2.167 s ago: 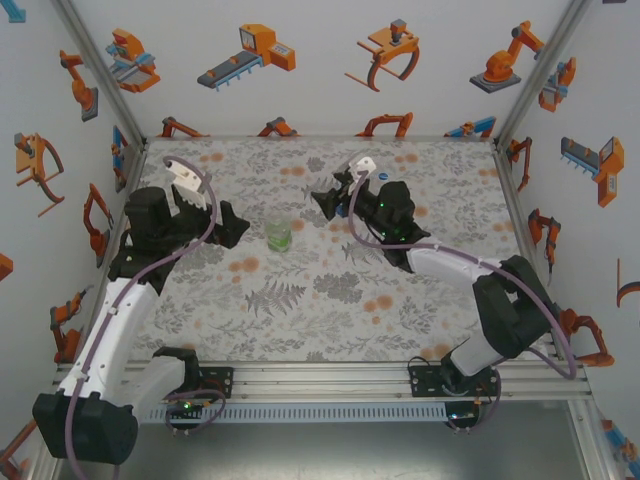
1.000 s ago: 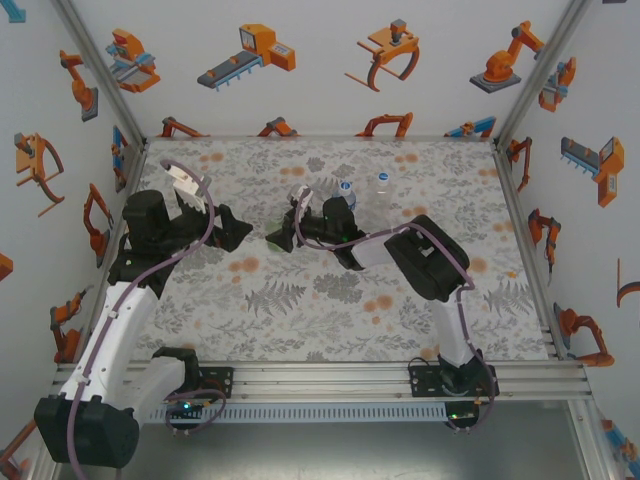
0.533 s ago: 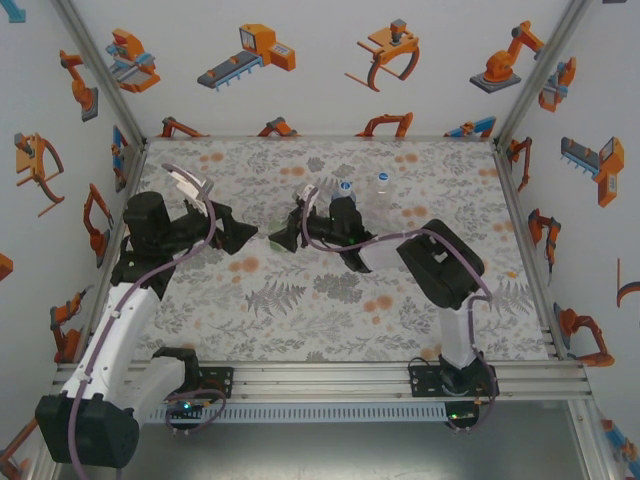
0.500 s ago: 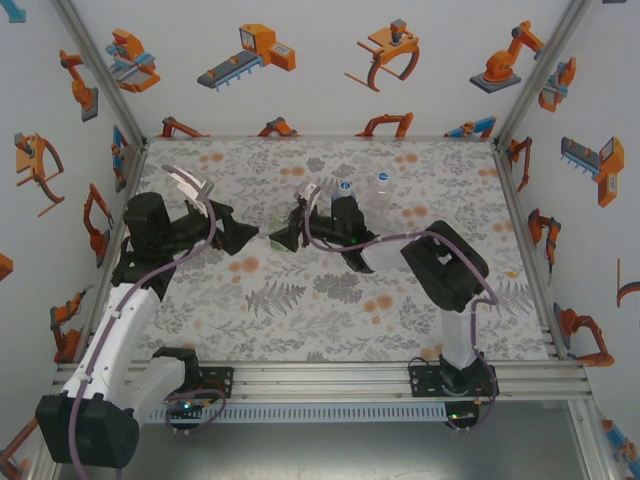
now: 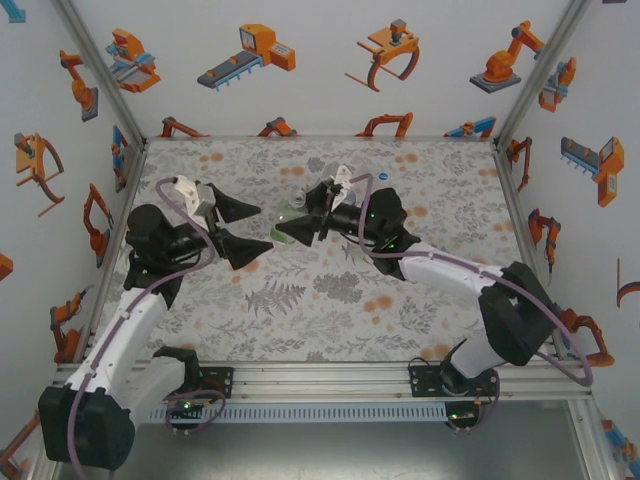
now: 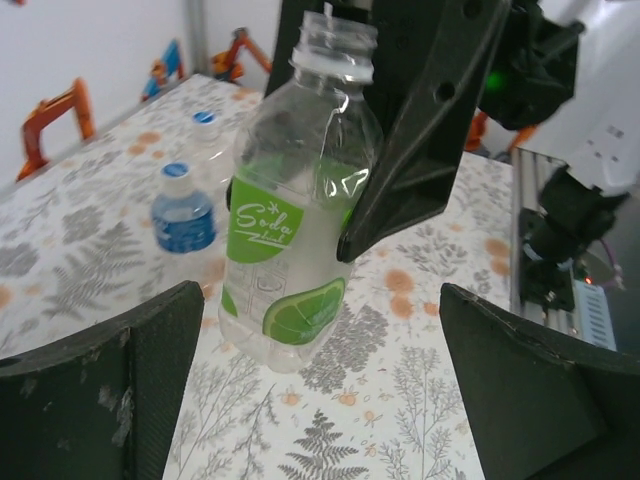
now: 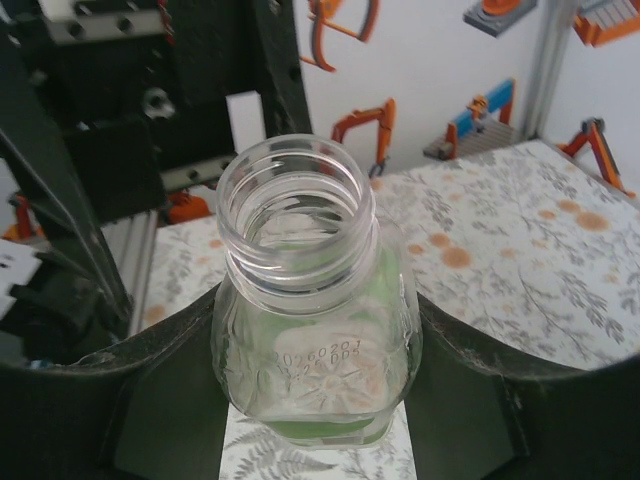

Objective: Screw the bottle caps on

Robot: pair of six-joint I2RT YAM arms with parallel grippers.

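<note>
Tabletop [image 5: 300, 320] floral, walls [image 5: 320, 95] robot-printed; right hand [image 5: 298, 228] pinches bottle [image 6: 300, 220], perhaps lifted; left hand [image 5: 248, 228] spread.

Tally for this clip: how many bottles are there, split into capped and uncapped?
Uncapped bottles: 1, the green-labelled bottle
Capped bottles: 2, the blue-labelled bottle and the clear bottle farther back
Total: 3 bottles
</note>
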